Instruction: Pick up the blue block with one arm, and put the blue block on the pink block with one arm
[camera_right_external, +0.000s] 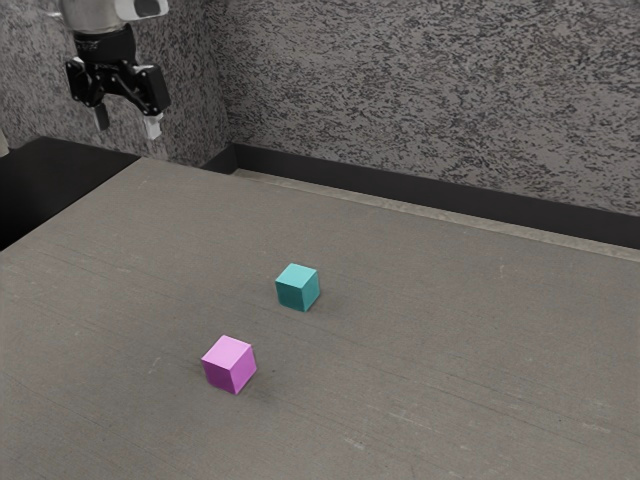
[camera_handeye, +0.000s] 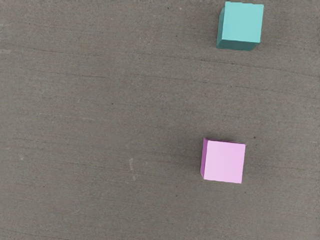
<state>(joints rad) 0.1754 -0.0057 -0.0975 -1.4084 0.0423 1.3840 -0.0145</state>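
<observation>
A teal-blue block (camera_right_external: 297, 287) rests on the grey table near its middle. A pink block (camera_right_external: 229, 364) lies a short way in front of it, toward the exterior view's left. High above the table's far left corner hangs my gripper (camera_right_external: 126, 121), open, with nothing between its fingers and far from both blocks. From the wrist camera I look straight down on the blue block (camera_handeye: 240, 25) and the pink block (camera_handeye: 223, 161), which sit apart from each other.
The grey table (camera_right_external: 450, 380) spreads wide around both blocks. A speckled stone wall (camera_right_external: 420, 90) with a dark baseboard runs along the table's far edge. A dark surface (camera_right_external: 40, 185) lies beyond the left edge.
</observation>
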